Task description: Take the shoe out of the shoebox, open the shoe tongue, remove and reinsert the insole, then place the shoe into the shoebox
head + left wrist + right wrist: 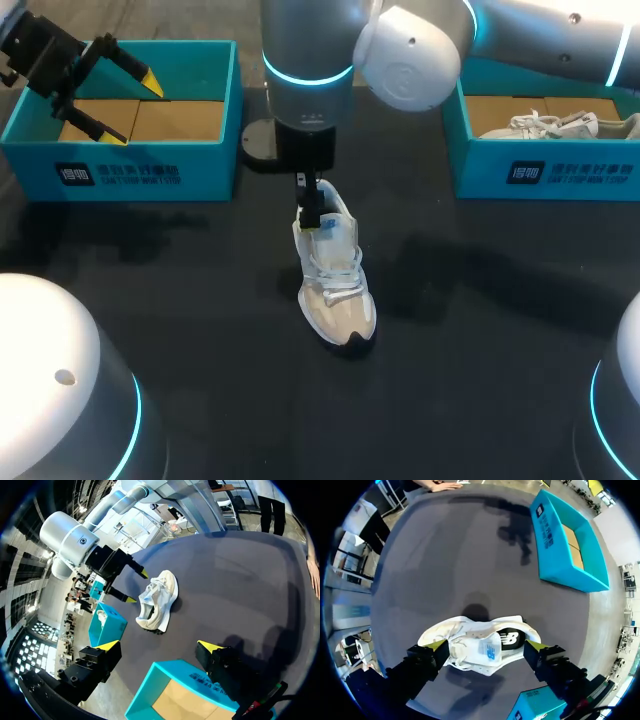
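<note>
Evidently the right pincer (485,646) hovers open over the shoe (335,290) (presumably about to pull it open); left pincer (133,110), open too, hangs well away.

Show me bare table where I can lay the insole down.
Free: the dark table between the left shoebox and the shoe, and the stretch between the shoe and the right shoebox. Crowded: around the shoe's heel, by the right end effector.

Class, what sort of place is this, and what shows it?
Probably a robot lab bench for shoe-handling trials: the right gripper over a white shoe, an empty shoebox, a second shoebox holding another shoe.
</note>
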### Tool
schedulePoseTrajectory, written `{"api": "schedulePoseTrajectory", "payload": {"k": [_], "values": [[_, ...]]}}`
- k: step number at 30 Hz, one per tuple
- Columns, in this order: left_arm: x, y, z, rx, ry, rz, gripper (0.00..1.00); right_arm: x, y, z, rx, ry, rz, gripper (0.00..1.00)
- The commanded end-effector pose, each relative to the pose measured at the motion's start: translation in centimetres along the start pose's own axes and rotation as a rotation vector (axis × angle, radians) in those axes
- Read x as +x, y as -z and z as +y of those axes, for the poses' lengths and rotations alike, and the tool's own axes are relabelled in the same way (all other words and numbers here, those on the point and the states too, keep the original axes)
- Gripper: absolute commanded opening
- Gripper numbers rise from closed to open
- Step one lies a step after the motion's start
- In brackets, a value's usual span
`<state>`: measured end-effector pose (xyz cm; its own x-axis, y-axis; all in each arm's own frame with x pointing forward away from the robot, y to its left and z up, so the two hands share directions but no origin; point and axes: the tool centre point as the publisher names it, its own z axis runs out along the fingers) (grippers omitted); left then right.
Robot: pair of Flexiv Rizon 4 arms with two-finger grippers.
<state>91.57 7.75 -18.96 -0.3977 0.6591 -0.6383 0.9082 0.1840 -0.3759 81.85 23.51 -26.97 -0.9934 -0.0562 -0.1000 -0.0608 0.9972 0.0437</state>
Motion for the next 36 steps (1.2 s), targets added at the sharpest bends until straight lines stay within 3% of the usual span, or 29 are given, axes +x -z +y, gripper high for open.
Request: {"api": "schedulePoseTrajectory", "payload": {"k": [1, 9, 20, 36], "values": [[0.0, 0.0, 0.0, 0.000, 0.000, 0.002, 1.00, -0.7, -0.1, -0.2, 0.000, 0.002, -0.005, 1.00], [0.0, 0.0, 0.0, 0.000, 0.000, 0.002, 1.00, -4.0, -1.0, -0.2, 0.060, 0.041, -0.054, 1.00], [0.0, 0.0, 0.0, 0.000, 0.000, 0.002, 1.00, -8.4, -3.3, -1.1, 0.086, 0.083, -0.076, 1.00], [0.0, 0.0, 0.0, 0.000, 0.000, 0.002, 1.00, -11.1, -9.5, -2.2, 0.069, 0.070, -0.074, 1.00]]}}
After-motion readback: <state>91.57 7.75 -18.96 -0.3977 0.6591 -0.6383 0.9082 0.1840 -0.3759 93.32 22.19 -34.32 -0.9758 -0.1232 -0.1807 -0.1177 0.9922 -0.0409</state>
